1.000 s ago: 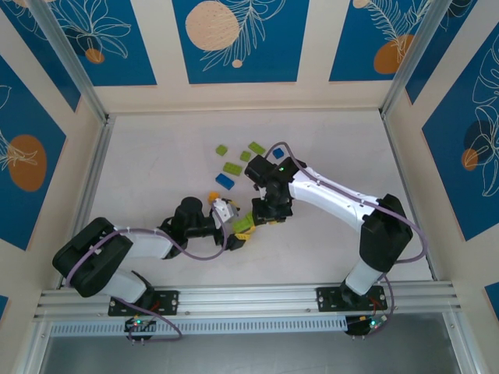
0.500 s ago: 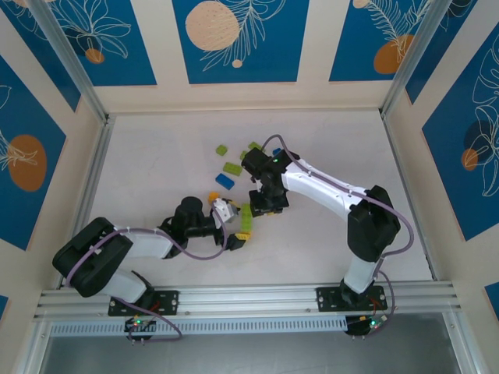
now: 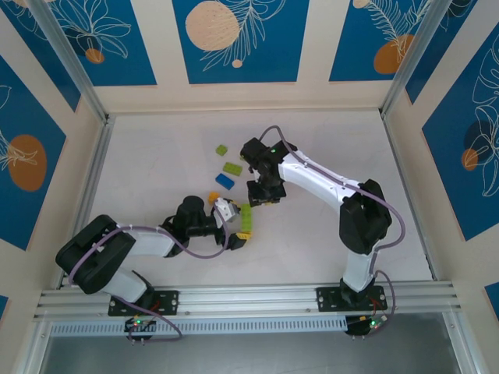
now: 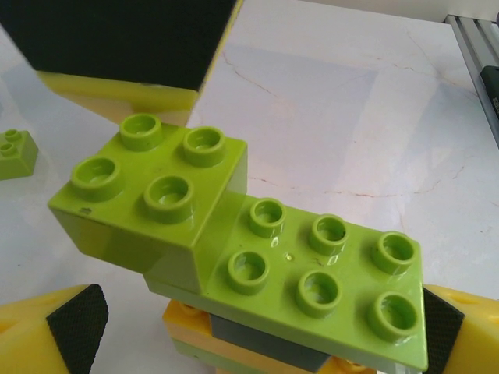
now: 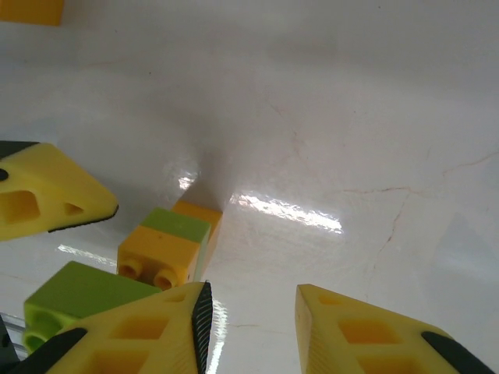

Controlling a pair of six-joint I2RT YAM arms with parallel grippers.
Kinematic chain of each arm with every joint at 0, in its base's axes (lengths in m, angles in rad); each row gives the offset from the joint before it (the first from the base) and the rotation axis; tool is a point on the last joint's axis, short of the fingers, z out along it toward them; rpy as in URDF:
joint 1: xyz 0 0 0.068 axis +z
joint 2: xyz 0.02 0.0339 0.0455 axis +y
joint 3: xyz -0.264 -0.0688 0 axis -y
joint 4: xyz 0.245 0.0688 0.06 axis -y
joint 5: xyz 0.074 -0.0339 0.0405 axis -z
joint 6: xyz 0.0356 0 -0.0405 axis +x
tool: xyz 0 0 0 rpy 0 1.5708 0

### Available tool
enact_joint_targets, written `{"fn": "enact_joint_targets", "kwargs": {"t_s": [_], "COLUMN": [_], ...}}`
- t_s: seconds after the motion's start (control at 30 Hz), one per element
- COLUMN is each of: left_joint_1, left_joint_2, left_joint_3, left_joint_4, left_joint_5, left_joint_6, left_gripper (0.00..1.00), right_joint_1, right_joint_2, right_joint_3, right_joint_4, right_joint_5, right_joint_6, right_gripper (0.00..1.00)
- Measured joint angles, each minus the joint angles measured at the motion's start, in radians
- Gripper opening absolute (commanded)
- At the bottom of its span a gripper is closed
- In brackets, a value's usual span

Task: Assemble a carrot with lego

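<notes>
On the white table (image 3: 156, 171), the left gripper (image 3: 232, 226) holds its jaws wide apart around one brick stack (image 4: 234, 249), near the centre. Just beyond it, the right gripper (image 3: 261, 199) hangs empty, jaws slightly apart. Farther off lie two loose green bricks (image 3: 221, 149) (image 3: 231, 167), one blue brick (image 3: 224, 181) and one orange brick (image 3: 213, 197).

My right pincer (image 3: 262, 196) has drawn back from the lego stack (image 3: 245, 220) toward the far side of the table, so the stack's lime top, half covered a second ago, now lies bare. My elbow has swung inward, and my forearm now hides some loose bricks.
</notes>
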Motion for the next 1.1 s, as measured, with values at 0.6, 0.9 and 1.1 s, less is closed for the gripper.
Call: {"fn": "enact_joint_targets", "kwargs": {"t_s": [0.6,0.9,1.1], "left_joint_1": [0.001,0.001,0.001], "left_joint_2": [0.000,0.013,0.013], "left_joint_3": [0.001,0.002,0.003], "left_joint_4": [-0.002,-0.005,-0.007], "left_joint_5": [-0.004,-0.012,-0.013], "left_joint_6": [0.000,0.000,0.000], "left_gripper": [1.00,1.00,1.00], "right_joint_1": [0.000,0.002,0.013], "right_joint_2": [0.104,0.106,0.109], "right_joint_3": [0.127,0.140,0.143], "right_joint_4": [-0.008,-0.007,-0.006], "right_joint_5": [-0.023,-0.069,-0.103], "right_joint_6": [-0.056,-0.092,-0.111], "right_gripper": [0.35,0.36,0.35]}}
